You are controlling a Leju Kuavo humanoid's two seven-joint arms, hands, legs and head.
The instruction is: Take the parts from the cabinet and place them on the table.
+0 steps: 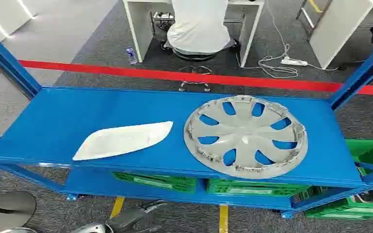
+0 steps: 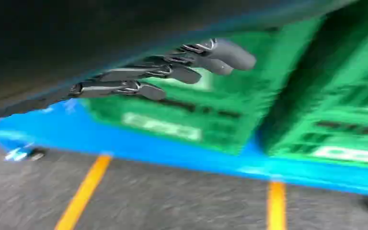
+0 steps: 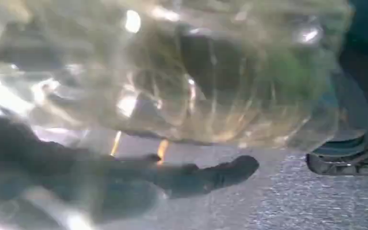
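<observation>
Here, ribbed silver hubcap (image 1: 245,136) beside smooth white panel (image 1: 123,140).

Workshop or lab: blue steel shelving (image 1: 53,121), green crates (image 1: 252,187), floor tape (image 1: 213,77), desks (image 1: 141,24).

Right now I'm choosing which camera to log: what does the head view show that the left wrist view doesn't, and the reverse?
Head view alone: the silver hubcap and the white curved part lying apart on the blue rack's top shelf, plus a seated person beyond the red floor line.

Left wrist view alone: a close-up of the left hand, its fingers apart and holding nothing, just under the shelf edge.

Shared: green crates on the lower shelf and yellow floor lines.
</observation>
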